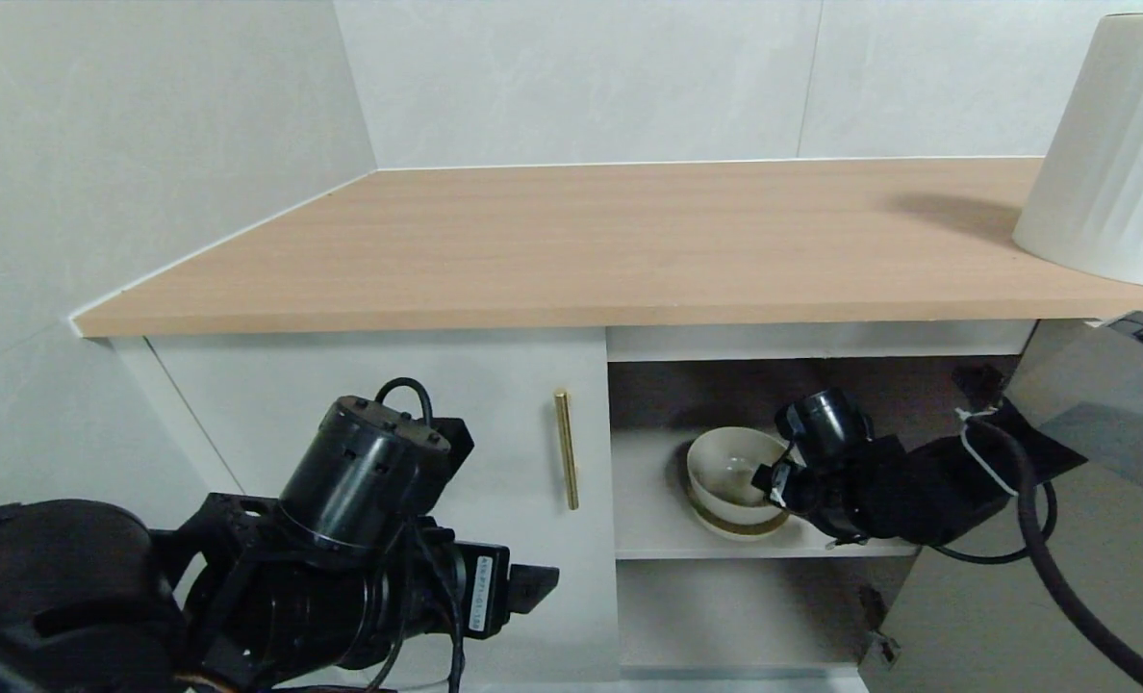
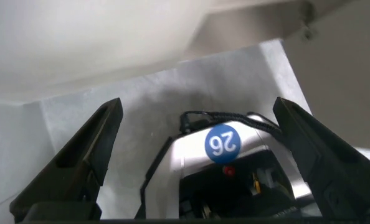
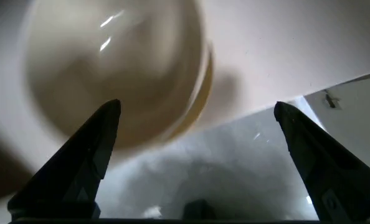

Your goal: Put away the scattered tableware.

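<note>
A cream bowl (image 1: 728, 469) sits on the middle shelf of the open cabinet, nested in a dish with an olive-gold rim (image 1: 737, 526). My right gripper (image 1: 766, 480) is inside the cabinet right beside the bowl's rim. In the right wrist view its fingers (image 3: 98, 155) stand wide apart, the gripper (image 3: 195, 107) is open, and the bowl (image 3: 110, 68) lies just ahead of the tips, not between them. My left gripper (image 1: 525, 585) hangs low in front of the closed left door; in the left wrist view it (image 2: 197, 104) is open and holds nothing.
A wooden countertop (image 1: 571, 241) tops the cabinet, with a white ribbed lampshade (image 1: 1110, 154) at its right end. The left door has a gold handle (image 1: 566, 449). The right door (image 1: 1062, 558) is swung open toward me. A lower shelf (image 1: 735, 606) lies under the bowl.
</note>
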Robot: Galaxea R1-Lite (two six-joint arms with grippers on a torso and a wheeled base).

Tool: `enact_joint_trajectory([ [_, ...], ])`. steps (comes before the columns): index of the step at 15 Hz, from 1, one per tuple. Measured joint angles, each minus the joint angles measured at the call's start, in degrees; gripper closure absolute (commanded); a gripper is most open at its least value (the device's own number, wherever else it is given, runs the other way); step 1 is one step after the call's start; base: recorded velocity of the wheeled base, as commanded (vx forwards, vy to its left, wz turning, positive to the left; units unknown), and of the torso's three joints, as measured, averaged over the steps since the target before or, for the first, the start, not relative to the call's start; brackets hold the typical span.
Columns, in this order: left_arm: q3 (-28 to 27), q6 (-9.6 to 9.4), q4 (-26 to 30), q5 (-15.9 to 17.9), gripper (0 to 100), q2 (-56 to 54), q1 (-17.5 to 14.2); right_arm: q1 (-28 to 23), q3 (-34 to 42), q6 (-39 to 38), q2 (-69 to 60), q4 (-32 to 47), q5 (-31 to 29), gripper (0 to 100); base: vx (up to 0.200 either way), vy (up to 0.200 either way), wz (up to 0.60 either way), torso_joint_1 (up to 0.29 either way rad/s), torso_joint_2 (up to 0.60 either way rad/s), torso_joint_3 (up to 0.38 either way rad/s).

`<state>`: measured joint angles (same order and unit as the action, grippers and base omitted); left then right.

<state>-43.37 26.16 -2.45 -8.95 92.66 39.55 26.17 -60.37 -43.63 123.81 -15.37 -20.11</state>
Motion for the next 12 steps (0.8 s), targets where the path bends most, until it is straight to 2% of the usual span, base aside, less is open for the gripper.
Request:
enact_joint_trajectory([
  [3,0.90,0.09,3.13,-0.02,0,-3.35,-1.88,1.69,5.57,4.85,-6.61,0.16,5.39,0,0.000,0.000,0.00,0.000,0.00,0.000],
  [6,4.71,0.30,3.71,-0.07,0,-8.75,-2.67,3.01,11.31,9.91,-14.87,2.89,9.64,0,0.000,0.000,0.00,0.000,0.00,0.000],
  [9,6.47,0.49,3.97,0.13,0,-14.38,-4.63,4.63,14.90,14.54,-25.02,12.09,13.52,0,0.000,0.000,0.00,0.000,0.00,0.000],
  [12,7.68,0.09,4.06,0.09,0,-17.42,-6.39,5.17,14.59,19.08,-34.30,22.35,14.51,0,0.000,0.000,0.00,0.000,0.00,0.000],
])
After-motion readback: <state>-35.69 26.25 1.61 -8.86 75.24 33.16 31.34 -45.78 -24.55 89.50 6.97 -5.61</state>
